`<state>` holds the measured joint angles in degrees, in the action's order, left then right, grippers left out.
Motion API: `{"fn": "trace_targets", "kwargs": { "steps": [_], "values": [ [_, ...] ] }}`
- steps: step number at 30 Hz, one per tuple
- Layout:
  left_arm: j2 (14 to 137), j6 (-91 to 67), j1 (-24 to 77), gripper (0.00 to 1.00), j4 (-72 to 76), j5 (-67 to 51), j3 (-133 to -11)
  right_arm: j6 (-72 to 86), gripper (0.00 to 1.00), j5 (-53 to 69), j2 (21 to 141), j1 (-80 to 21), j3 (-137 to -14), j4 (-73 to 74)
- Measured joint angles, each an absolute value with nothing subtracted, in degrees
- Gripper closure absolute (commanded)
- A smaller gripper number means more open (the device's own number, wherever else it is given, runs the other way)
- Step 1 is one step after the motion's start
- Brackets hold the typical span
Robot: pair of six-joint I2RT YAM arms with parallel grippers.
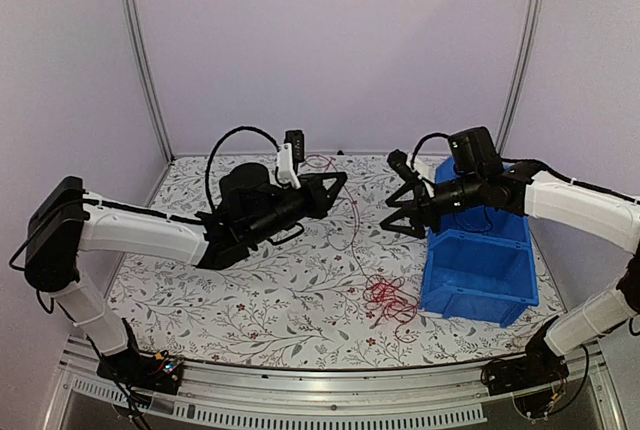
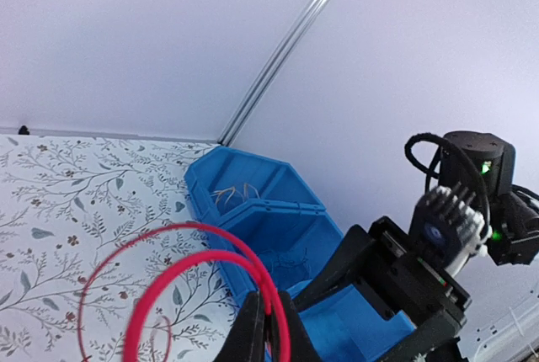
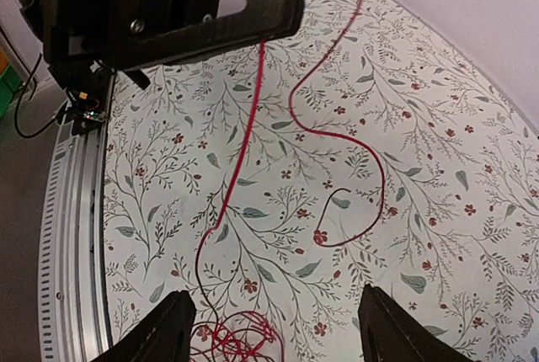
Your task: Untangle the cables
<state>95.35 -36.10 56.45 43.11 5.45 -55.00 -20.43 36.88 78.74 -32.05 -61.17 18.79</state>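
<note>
Left hand (image 1: pixel 338 182) pinching red cables (image 1: pixel 385 295), right hand (image 1: pixel 394 208) spread wide

We log the left arm (image 1: pixel 140 230) reaching in from the left, forearm raised toward table centre; left gripper (image 1: pixel 338 183) aloft, jaws pinched together on a red cable (image 2: pixel 210 258). Right arm (image 1: pixel 580 205) extends leftward; right gripper (image 1: pixel 392 196) faces the left one, near but apart, jaws spread wide with nothing between them; we think its wrist is roughly level, though the overhead view is coarse.
</note>
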Motion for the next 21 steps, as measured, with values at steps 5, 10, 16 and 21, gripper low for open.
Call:
{"fn": "trace_targets", "kwargs": {
  "steps": [5, 10, 16, 21],
  "values": [
    [94.35, -37.91, 56.18, 1.00, 39.81, 10.52, -50.59, -22.20, 0.25, 36.27, 85.54, -37.52, -58.89, 17.17],
    [93.62, -38.44, 56.18, 1.00, 36.45, 13.15, -49.39, -23.49, 0.34, 33.89, 94.50, -42.39, -58.52, 15.81],
    [84.82, -36.77, 56.18, 1.00, 30.72, 16.12, -49.63, -22.46, 0.58, 30.44, 102.13, -45.36, -58.54, 14.79],
    [75.99, -31.03, 56.18, 1.00, 24.47, 18.96, -55.11, -21.37, 0.68, 27.79, 104.22, -45.30, -58.57, 13.69]
  ]
}}
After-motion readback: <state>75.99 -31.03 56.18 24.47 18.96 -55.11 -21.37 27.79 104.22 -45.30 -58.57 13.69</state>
